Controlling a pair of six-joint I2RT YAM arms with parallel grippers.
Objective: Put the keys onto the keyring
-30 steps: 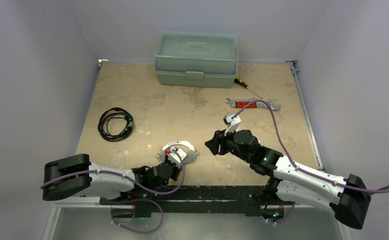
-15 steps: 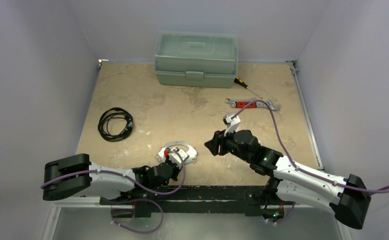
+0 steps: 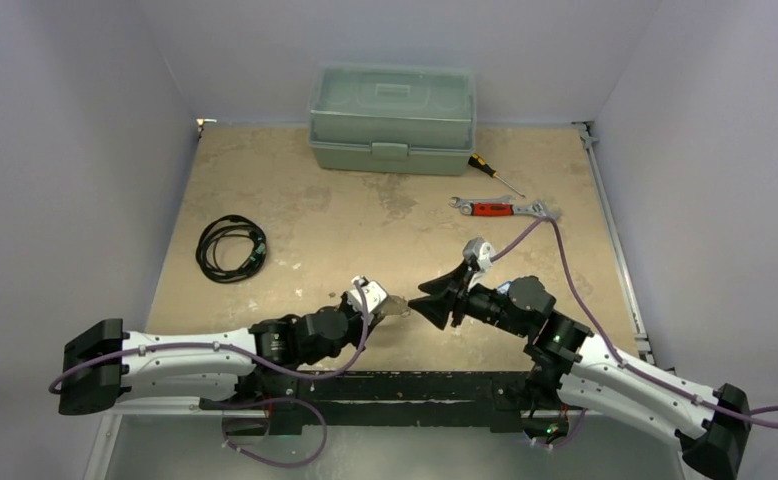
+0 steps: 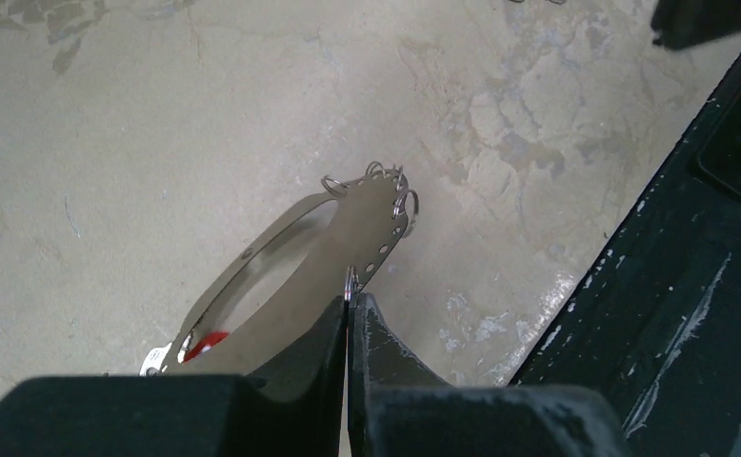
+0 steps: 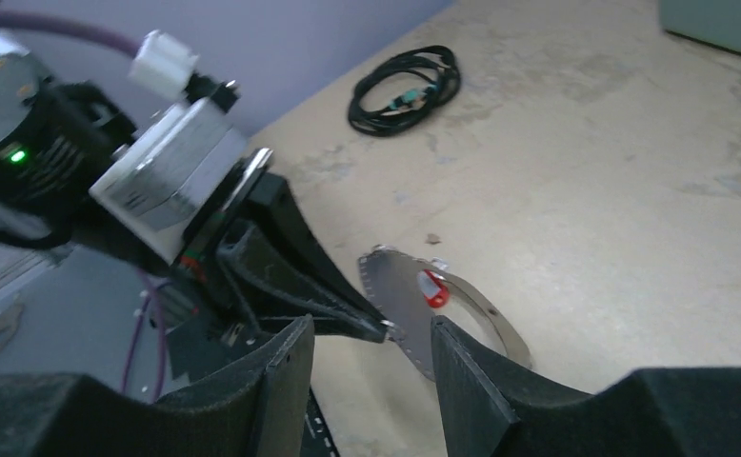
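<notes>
Beige worktop (image 3: 365, 220), 6 o'clock edge: my left end effector (image 4: 350, 314) pinches the keyring (image 4: 348, 238) by its thin rim. Right end effector (image 5: 369, 333), spread, hovers at its 3 o'clock; a bump could twist it loose.

Layout from above
Toolbox (image 3: 392, 118) at back; wrench (image 3: 500, 208) front-right of it; cable (image 3: 230, 248) left; keyring (image 4: 357, 233) front centre.
</notes>
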